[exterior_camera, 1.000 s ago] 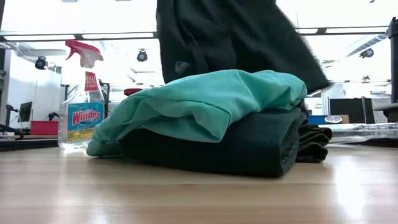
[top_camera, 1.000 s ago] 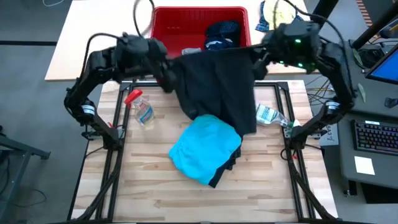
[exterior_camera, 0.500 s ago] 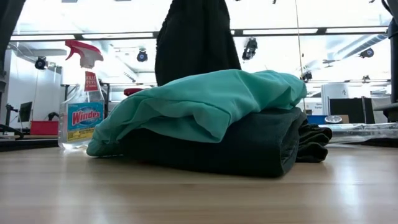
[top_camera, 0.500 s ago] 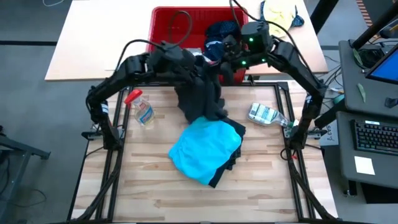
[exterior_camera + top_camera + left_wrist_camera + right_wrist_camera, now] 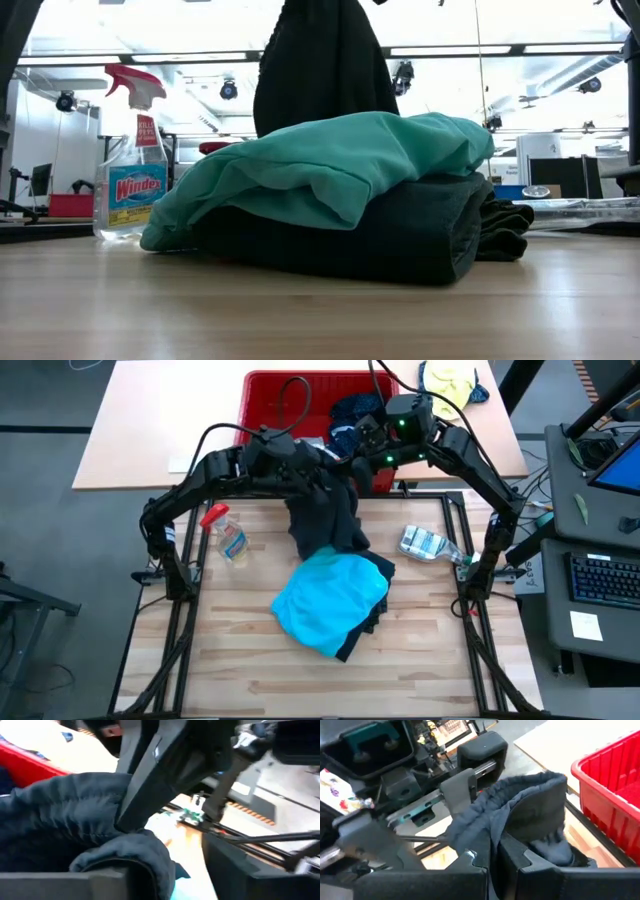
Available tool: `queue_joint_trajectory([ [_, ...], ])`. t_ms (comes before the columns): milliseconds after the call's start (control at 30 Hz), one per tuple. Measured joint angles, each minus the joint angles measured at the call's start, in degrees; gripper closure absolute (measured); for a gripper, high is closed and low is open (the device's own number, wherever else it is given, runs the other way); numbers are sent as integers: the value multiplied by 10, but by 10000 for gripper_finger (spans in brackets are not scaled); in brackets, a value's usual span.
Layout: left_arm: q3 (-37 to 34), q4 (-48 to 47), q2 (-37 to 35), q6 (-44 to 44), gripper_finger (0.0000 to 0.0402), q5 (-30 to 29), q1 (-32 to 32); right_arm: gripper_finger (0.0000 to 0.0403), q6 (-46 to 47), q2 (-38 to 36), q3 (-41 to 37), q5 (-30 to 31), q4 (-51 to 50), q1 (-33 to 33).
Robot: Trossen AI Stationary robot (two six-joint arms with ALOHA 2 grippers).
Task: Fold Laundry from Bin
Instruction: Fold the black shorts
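A dark grey garment (image 5: 325,520) with a gathered edge hangs between my two grippers, which meet above the table's far edge just in front of the red bin (image 5: 262,400). Its lower end rests on a folded turquoise garment (image 5: 330,600), which lies on a dark folded one (image 5: 400,235). My right gripper (image 5: 352,455) is shut on the hanging garment. My left gripper (image 5: 318,460) stands open against it, fingers apart in both wrist views. More laundry (image 5: 355,415) lies in the bin. My left gripper touches the garment with open fingers: a thick fold of its gathered edge (image 5: 135,850) lies draped over one finger, and nothing is pinched. My right gripper pinches the bunched gathered edge (image 5: 492,845) between its two fingers, coming in nearly level from the table's right. The garment hangs slack below, its lower end (image 5: 335,545) on the turquoise pile.
A Windex spray bottle (image 5: 228,535) stands at the table's far left, and a clear plastic bottle (image 5: 430,545) lies at the far right. A yellow-and-blue cloth bundle (image 5: 450,380) sits beside the bin. Bare wood lies in front of the pile.
Both grippers have come together from wide apart toward the middle of the table's far edge, sinking a little. The dark garment, spread wide between them a second ago, now hangs doubled into a narrow bunch over the turquoise pile.
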Motion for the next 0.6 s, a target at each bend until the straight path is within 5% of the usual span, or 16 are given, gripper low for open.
queue_joint_trajectory([
  [200, 0, 5, 17, 17, 219, -79, 1, 394, -4, 0, 0, -1, -1, 7],
  [433, 2, 79, 23, 85, 376, -123, -5, 385, -16, -5, 1, 8, 11, 8],
  [600, 2, 89, 11, 90, 387, -120, -4, 341, -25, -22, 3, 30, 20, 1],
])
